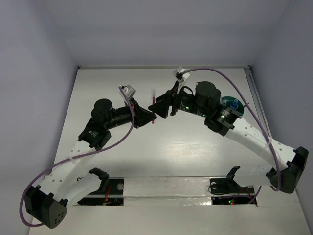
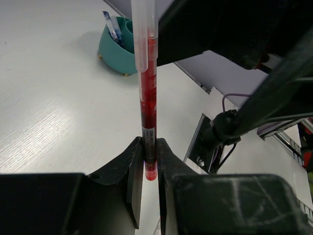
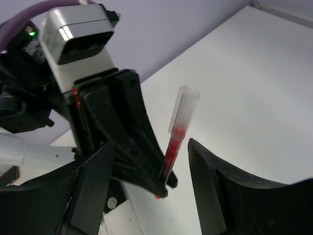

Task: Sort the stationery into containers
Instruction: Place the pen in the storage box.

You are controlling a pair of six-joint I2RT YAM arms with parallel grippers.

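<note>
A red pen (image 2: pixel 148 98) with a clear cap stands upright above the table, pinched near its lower end by my left gripper (image 2: pixel 150 156), which is shut on it. In the top view the pen (image 1: pixel 153 104) shows at mid-table between the two grippers. My right gripper (image 3: pixel 151 147) is open, and its fingers (image 3: pixel 210 181) stand on either side of the pen (image 3: pixel 177 137) and the left gripper's tips (image 3: pixel 146 161) without touching the pen. The teal tub (image 2: pixel 117 49) stands on the table beyond, with a blue pen (image 2: pixel 111 27) sticking out of it.
In the top view the teal tub (image 1: pixel 234 104) sits at the right, partly hidden behind the right arm (image 1: pixel 215 115). A raised rail (image 1: pixel 257 98) runs along the table's right edge. Purple cables loop over both arms.
</note>
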